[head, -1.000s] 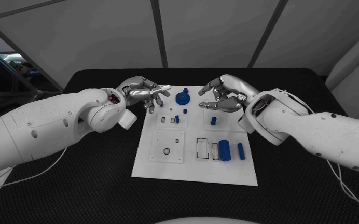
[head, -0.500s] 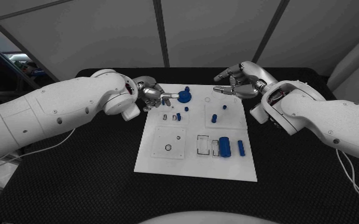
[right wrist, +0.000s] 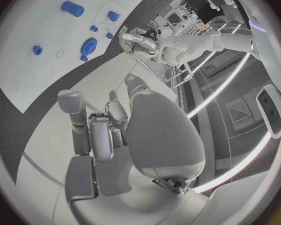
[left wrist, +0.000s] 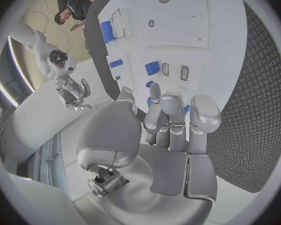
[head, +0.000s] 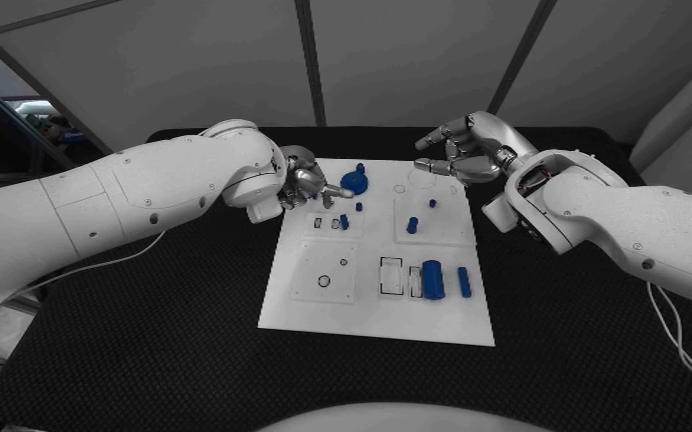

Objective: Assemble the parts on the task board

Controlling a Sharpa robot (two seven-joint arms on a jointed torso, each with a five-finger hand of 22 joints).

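On the desk (head: 173, 352) lies the board (head: 378, 307), blue parts (head: 433, 282) on it. Left robot hand (head: 307, 186) hangs beside the gear (head: 355, 186), fingers curled; right robot hand (head: 464, 152) loosely curled, holding nothing.

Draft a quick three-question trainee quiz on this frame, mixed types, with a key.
1. True or false: the silver right hand holds a blue part.
2. Which hand is closer to the round blue gear-shaped part? A) silver left hand B) right hand
3. Fill in (near/far): seen from the robot, the big blue cylinder lies on the ___ half of the white task board.
Key: 1 false; 2 A; 3 near.
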